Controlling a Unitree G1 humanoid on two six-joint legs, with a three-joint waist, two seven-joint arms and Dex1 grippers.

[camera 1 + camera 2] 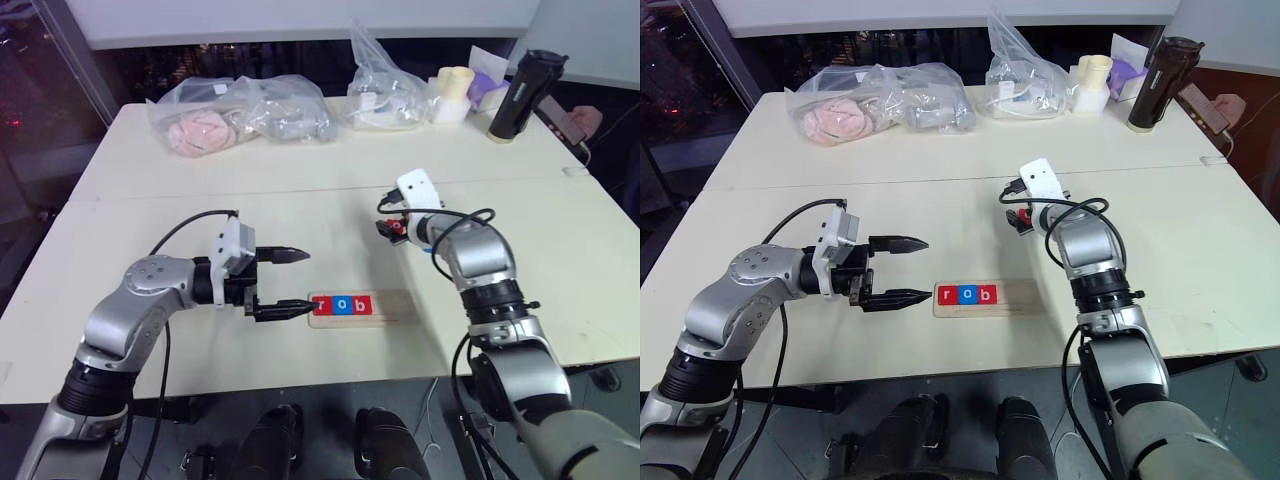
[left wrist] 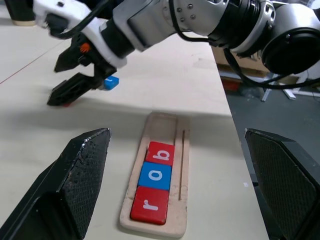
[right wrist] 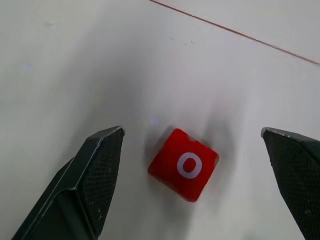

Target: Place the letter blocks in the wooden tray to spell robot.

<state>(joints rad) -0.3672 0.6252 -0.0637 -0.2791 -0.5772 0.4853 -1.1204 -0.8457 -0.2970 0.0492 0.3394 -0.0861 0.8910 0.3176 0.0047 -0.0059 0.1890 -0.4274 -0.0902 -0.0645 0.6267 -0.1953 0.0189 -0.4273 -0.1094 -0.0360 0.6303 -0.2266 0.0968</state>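
The wooden tray (image 1: 395, 308) lies near the table's front edge. Three of the letter blocks fill its left part: red r (image 1: 322, 305), blue o (image 1: 341, 304) and red b (image 1: 361, 304). My left gripper (image 1: 297, 281) hangs open just left of the tray, pointing at it, with nothing between its fingers. Farther back, my right gripper (image 3: 192, 131) points down, open, over a loose red o block (image 3: 183, 165) on the table; neither finger touches it. A blue block (image 2: 111, 82) lies under the right gripper's wrist; its letter is hidden.
Clear plastic bags (image 1: 240, 115) with soft items lie along the table's far edge, and another bag (image 1: 385, 90) sits beside a pale cup (image 1: 452, 92). A black bottle (image 1: 515, 95) stands at the back right. A person's hand (image 1: 583, 121) shows there too.
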